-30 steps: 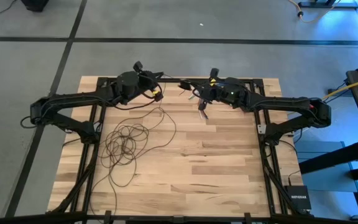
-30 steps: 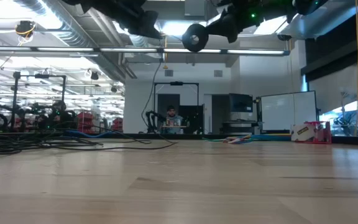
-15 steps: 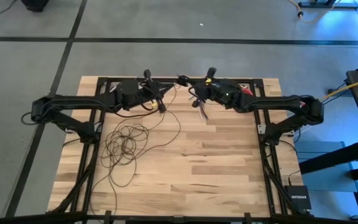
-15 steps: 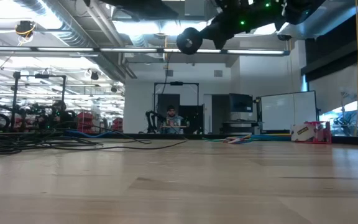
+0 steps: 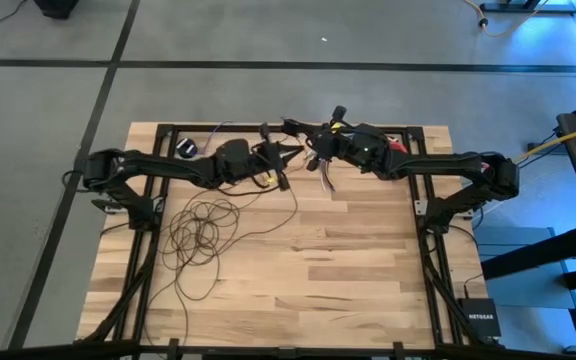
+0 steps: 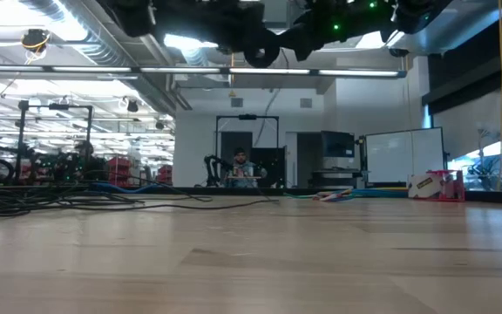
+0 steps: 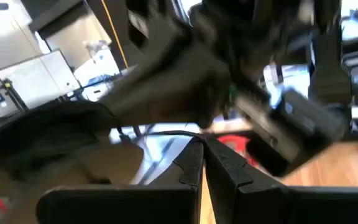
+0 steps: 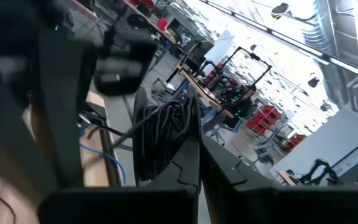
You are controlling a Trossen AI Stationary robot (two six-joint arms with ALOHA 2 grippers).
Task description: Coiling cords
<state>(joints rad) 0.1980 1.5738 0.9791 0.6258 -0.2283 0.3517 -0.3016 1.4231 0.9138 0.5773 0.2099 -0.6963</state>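
Two dark arms reaching inward over the far half of the pale wood-plank surface [image 5: 348, 260], tips almost meeting near the far edge.

Left tool [image 5: 286, 152] — fingers pressed together, a thin dark cord pinched between them; seen tip to tip in the left wrist view [image 7: 202, 144], with the other arm's blurred dark housing close ahead. Right tool [image 5: 294, 128] likewise clenched, fingers meeting in a point in the right wrist view [image 8: 199, 134]; whether a strand is caught there cannot be told. Both held up off the wood, showing in the low view only as dark shapes along the top [image 6: 260, 54].

Cords [image 5: 204, 228] lying on the left half of the surface, under and in front of the left arm: a loose tangle of thin dark loops, overlapping and uneven, with one long strand trailing toward the near edge and another curving up toward the left tool. From table height, the same tangle a low dark heap at the left [image 6: 50, 199].

Short bundle of multicoloured wires [image 5: 320, 165] hanging beside the right wrist. Small dark round object [image 5: 187, 148] on the far left corner of the wood. Thick yellow cable [image 5: 568, 135] off to the right, running over the dark desk toward the right arm. A person seated far back in the room [image 6: 240, 166].
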